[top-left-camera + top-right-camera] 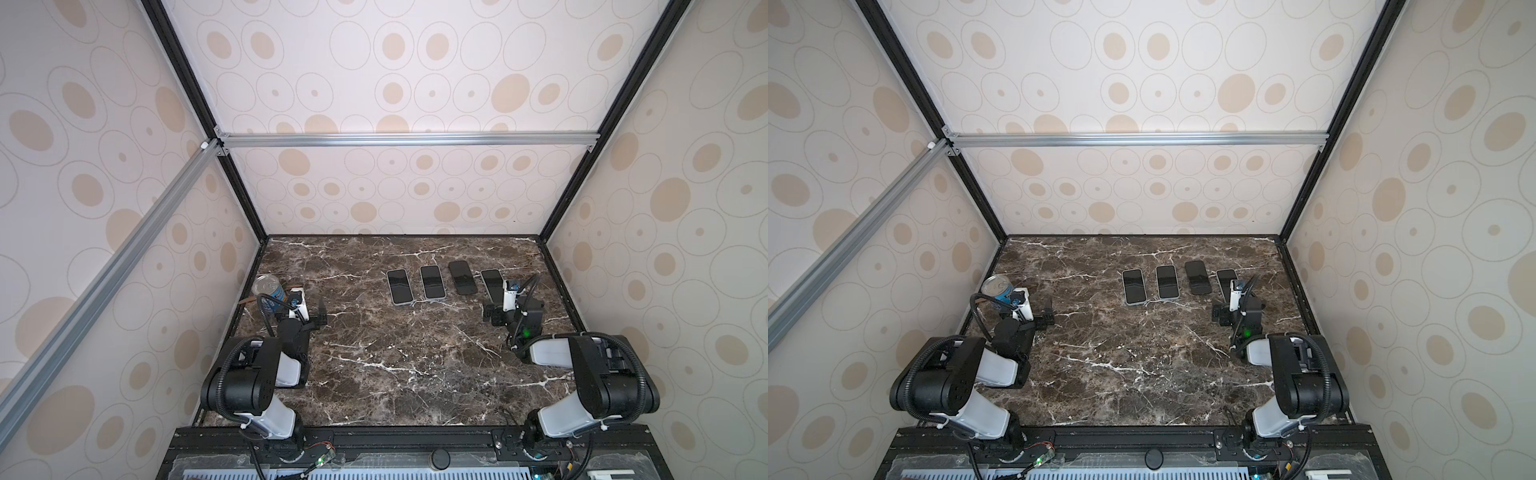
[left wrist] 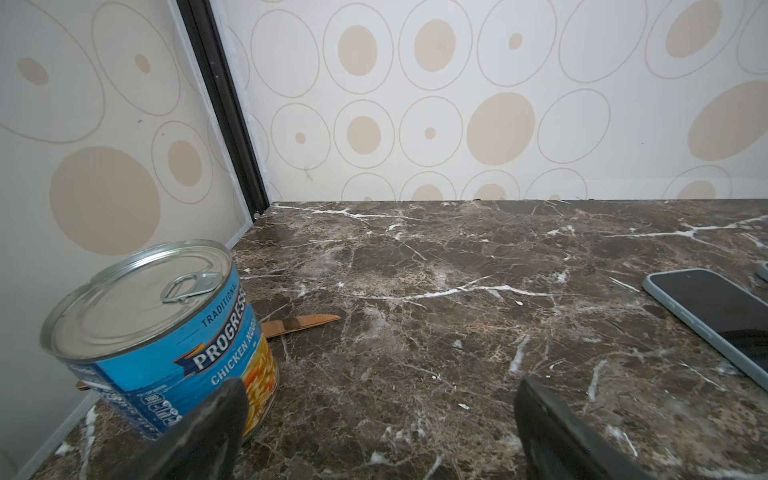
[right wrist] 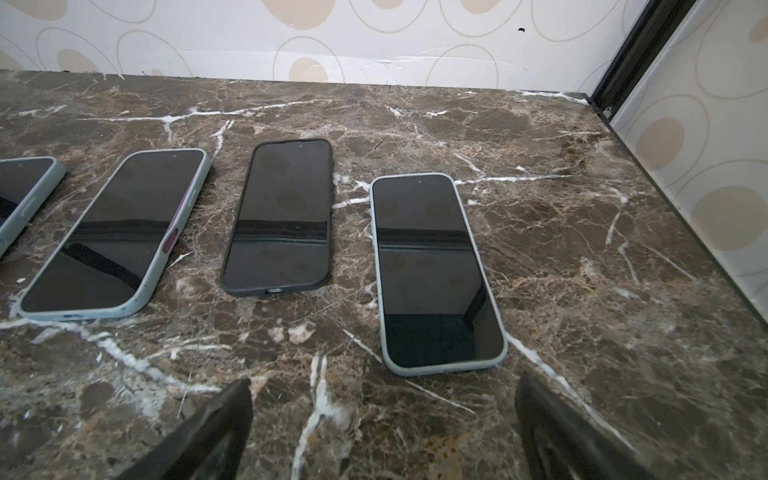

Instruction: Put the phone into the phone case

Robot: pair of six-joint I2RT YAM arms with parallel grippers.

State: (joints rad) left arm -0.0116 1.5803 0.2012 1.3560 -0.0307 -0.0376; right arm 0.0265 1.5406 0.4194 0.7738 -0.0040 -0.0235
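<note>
Several phones lie screen up in a row at the back of the marble table (image 1: 395,374). Three sit in pale grey-blue phone cases (image 1: 400,286) (image 1: 432,281) (image 3: 432,270). One sits in a black case (image 1: 462,277) (image 3: 282,216). My right gripper (image 1: 512,305) (image 3: 382,386) is open just in front of the rightmost phone (image 1: 1226,279), partly covering it in both top views, with nothing between its fingers. My left gripper (image 1: 307,309) (image 2: 378,386) is open and empty at the left. The leftmost cased phone (image 2: 723,316) shows at the edge of the left wrist view.
A blue soup can (image 1: 269,291) (image 2: 158,336) stands by the left wall, right beside one finger of my left gripper. A wooden knife (image 2: 299,324) lies partly under or behind the can. Patterned walls enclose the table on three sides.
</note>
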